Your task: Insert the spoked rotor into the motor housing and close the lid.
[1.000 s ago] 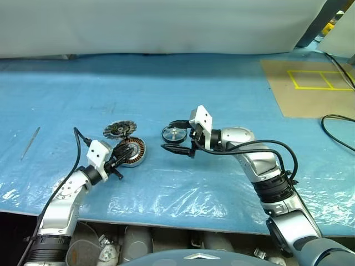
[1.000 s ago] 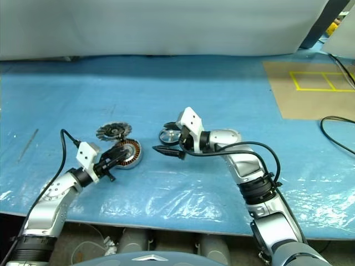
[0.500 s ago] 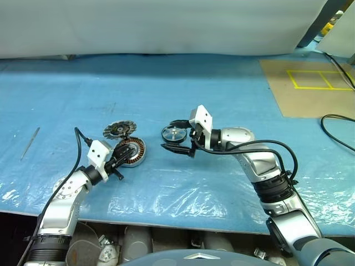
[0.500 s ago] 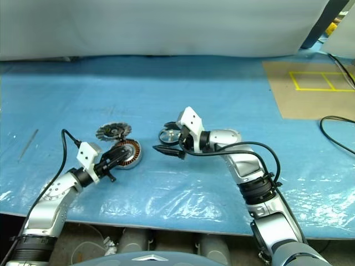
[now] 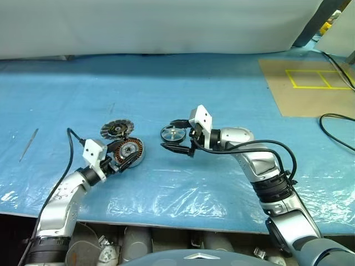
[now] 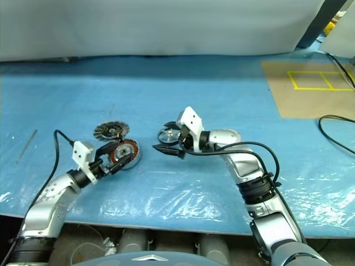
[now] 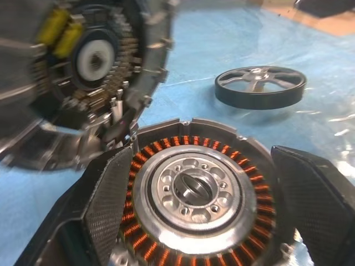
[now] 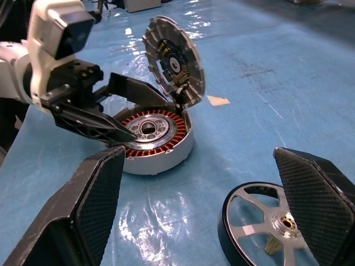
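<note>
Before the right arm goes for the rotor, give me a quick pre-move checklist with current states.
1. Spoked rotor lying flat on the blue sheet, free of the housing: ok.
2. Right gripper open, straddling above the rotor: ok.
3. Motor housing windings up, cavity unobstructed: ok.
4. Lid clear of the opening: ok, it leans propped against the housing's rim.
5. Left gripper open around the housing, so not clamping it: not ok.

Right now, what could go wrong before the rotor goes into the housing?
1. The lid stands tilted on edge against the housing; a nudge could tip it over the windings.
2. The left tool is open around the housing, so lifting may shift the housing or catch the lid.
3. The rotor lies flat on slick plastic between the open right tool's fingers; it may slide.
</note>
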You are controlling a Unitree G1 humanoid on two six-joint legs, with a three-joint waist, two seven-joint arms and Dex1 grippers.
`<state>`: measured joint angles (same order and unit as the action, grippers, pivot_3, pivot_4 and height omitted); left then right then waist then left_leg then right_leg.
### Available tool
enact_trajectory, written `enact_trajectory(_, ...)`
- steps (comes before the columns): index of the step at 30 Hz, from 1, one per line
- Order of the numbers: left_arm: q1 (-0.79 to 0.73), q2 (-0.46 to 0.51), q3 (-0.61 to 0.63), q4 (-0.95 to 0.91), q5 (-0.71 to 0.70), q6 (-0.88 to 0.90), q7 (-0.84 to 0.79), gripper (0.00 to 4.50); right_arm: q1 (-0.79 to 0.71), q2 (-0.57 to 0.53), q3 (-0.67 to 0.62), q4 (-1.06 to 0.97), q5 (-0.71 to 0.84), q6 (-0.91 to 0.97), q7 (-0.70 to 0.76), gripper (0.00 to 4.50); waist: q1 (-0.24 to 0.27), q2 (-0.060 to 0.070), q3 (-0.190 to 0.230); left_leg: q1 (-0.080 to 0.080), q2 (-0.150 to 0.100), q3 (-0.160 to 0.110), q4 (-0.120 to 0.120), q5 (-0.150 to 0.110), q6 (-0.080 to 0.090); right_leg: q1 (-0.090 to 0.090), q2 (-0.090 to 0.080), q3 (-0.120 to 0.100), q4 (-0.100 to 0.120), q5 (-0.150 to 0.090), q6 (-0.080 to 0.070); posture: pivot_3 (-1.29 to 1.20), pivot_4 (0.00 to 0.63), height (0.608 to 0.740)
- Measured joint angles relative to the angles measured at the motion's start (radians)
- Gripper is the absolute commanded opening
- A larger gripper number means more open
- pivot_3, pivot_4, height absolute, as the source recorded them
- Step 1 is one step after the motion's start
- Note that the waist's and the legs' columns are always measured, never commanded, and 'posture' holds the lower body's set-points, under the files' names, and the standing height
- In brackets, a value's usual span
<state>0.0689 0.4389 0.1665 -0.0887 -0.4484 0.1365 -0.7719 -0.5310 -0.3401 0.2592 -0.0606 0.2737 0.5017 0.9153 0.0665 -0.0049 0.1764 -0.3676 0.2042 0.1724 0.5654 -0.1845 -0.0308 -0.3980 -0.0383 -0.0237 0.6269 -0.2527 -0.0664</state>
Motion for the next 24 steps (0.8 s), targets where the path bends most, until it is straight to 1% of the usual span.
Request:
enact_trajectory(1,0.008,0.004,0.006,-0.003,-0.007,0.004,-0.002,3.55,0.000,0.000,0.001,0.004,-0.001,-0.004,0.001,4.50,0.001,0.000,0.000,0.000,0.000,0.000,0.000,0.000,0.000,0.000,0.000,0.000,0.000,0.000,-0.001,0.00,0.150,0.740)
enact_trajectory(2,0.012,0.007,0.009,-0.005,-0.012,0.006,-0.002,3.36,0.000,0.000,0.001,0.005,-0.001,-0.008,0.002,4.50,0.001,0.000,0.000,0.000,0.000,0.000,0.000,0.000,0.000,0.000,0.000,0.000,0.000,0.000,-0.001,0.00,0.150,0.740)
enact_trajectory(5,0.012,0.008,0.015,-0.007,-0.020,0.024,0.000,2.35,0.000,0.003,0.006,0.008,-0.006,-0.020,0.004,4.50,0.002,0.000,0.000,0.000,0.000,0.000,0.001,0.000,0.000,0.001,-0.001,0.000,0.000,-0.002,-0.003,0.00,0.150,0.740)
enact_trajectory(6,0.012,0.008,0.015,-0.009,-0.020,0.026,0.001,1.92,0.000,0.004,0.011,0.009,-0.008,-0.023,0.005,4.50,0.002,0.000,0.000,0.000,0.000,0.000,0.001,0.000,0.000,0.001,-0.001,0.000,0.000,-0.001,-0.003,0.00,0.150,0.740)
enact_trajectory(11,-0.002,0.001,0.001,-0.032,-0.016,0.036,0.017,0.14,0.000,0.007,0.019,0.019,-0.012,-0.033,0.005,4.50,0.002,0.000,0.000,0.000,0.000,0.000,0.001,0.000,0.000,0.001,-0.001,0.000,0.000,-0.001,-0.002,0.00,0.150,0.740)
enact_trajectory(12,-0.007,-0.003,-0.005,-0.032,-0.013,0.037,0.019,0.03,0.000,0.007,0.019,0.019,-0.013,-0.035,0.005,4.50,0.002,0.000,0.000,0.000,0.000,0.000,0.001,0.000,0.000,0.001,-0.001,0.000,0.000,-0.001,-0.002,0.00,0.150,0.740)
enact_trajectory(19,-0.071,-0.014,-0.056,-0.005,0.058,0.031,0.057,0.03,0.000,0.010,0.020,0.019,-0.018,-0.037,0.001,4.50,0.000,0.000,0.000,0.000,0.000,0.000,0.001,0.000,0.000,0.001,0.000,0.000,0.000,0.001,0.001,0.00,0.150,0.740)
enact_trajectory(24,-0.069,-0.006,-0.063,0.018,0.109,0.017,0.066,0.03,0.000,0.011,0.019,0.019,-0.018,-0.037,-0.001,4.50,0.000,0.000,0.000,0.000,0.000,0.000,0.001,0.000,0.000,0.001,0.000,0.000,0.000,0.001,0.001,0.00,0.150,0.740)
